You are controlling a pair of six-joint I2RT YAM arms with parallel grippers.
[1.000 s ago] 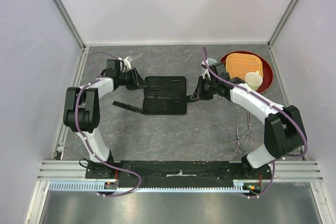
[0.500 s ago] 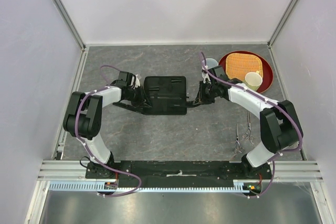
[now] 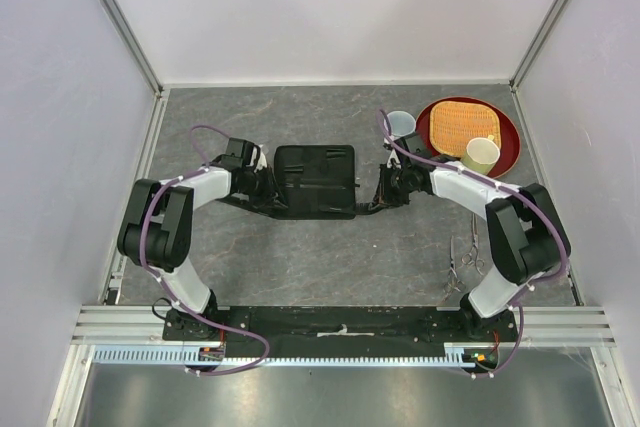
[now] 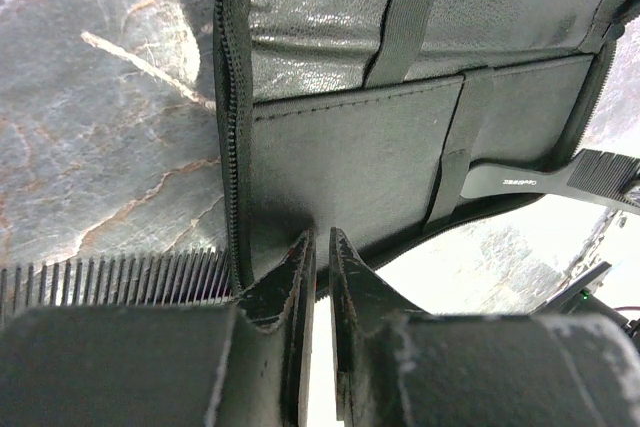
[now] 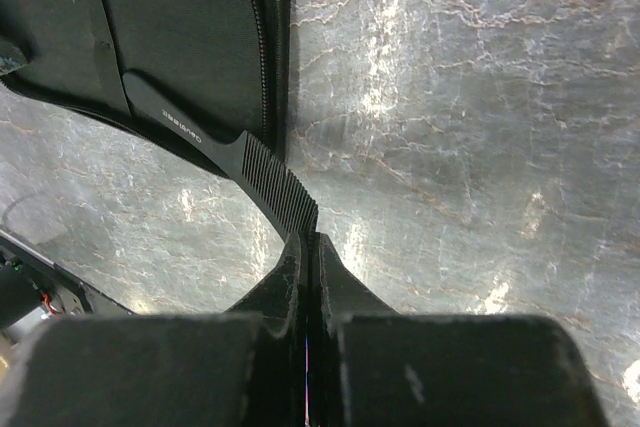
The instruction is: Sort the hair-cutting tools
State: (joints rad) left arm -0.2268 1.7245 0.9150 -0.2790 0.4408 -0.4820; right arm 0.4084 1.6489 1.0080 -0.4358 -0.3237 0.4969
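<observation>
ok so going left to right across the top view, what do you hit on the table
left end effector → case → right end effector → scissors

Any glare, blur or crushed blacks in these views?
Top external: even light, sharp, but the case is near-featureless black. Left wrist: the left tool in the foreground is soft, and the table beyond the case is blown out white. Right wrist: glare streaks on the table, right tool blurred, comb sharp.
</observation>
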